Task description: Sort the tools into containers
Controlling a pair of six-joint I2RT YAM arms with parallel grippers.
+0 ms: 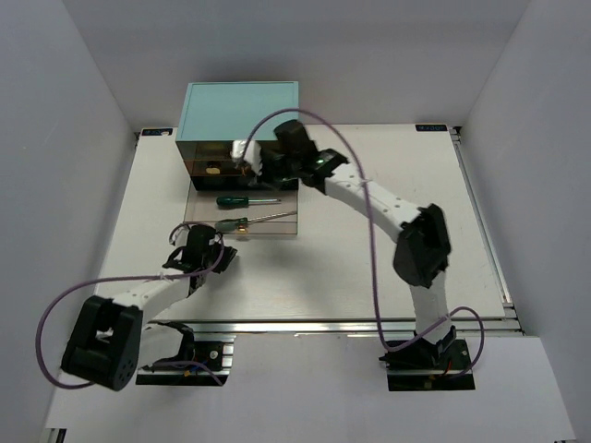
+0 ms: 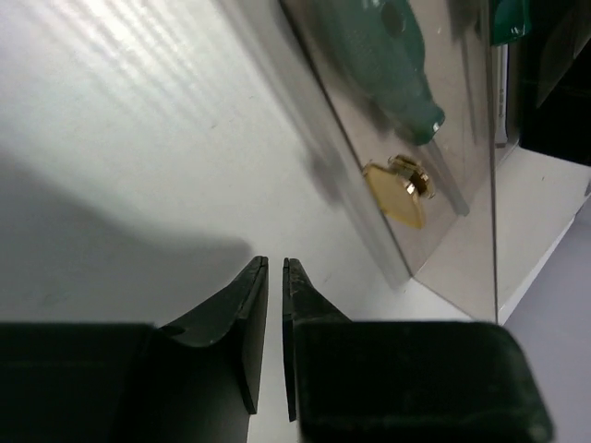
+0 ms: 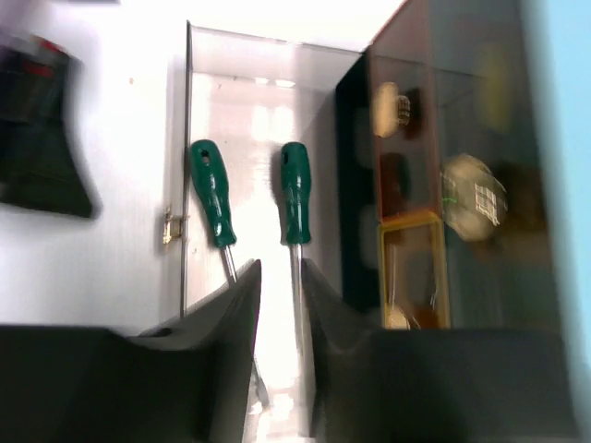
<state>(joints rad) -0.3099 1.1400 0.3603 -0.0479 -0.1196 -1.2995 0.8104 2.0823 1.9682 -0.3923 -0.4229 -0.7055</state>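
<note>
The teal-topped cabinet (image 1: 242,109) has its low drawer (image 1: 199,214) pulled out toward me. Two green-handled screwdrivers lie in it, one at the back (image 1: 235,200) and one near the front (image 1: 231,224); both show in the right wrist view (image 3: 212,194) (image 3: 295,192). My right gripper (image 1: 249,161) hovers over the drawer's back by the cabinet front, jaws slightly apart and empty (image 3: 279,277). My left gripper (image 1: 217,249) is shut and empty (image 2: 275,268) on the table just in front of the drawer's gold knob (image 2: 399,189). No wrench is in view.
Upper drawers with gold knobs (image 1: 214,169) sit shut in the cabinet face (image 3: 392,106). The translucent drawer front (image 2: 369,138) stands right of my left fingers. White walls enclose the table (image 1: 305,277) on three sides.
</note>
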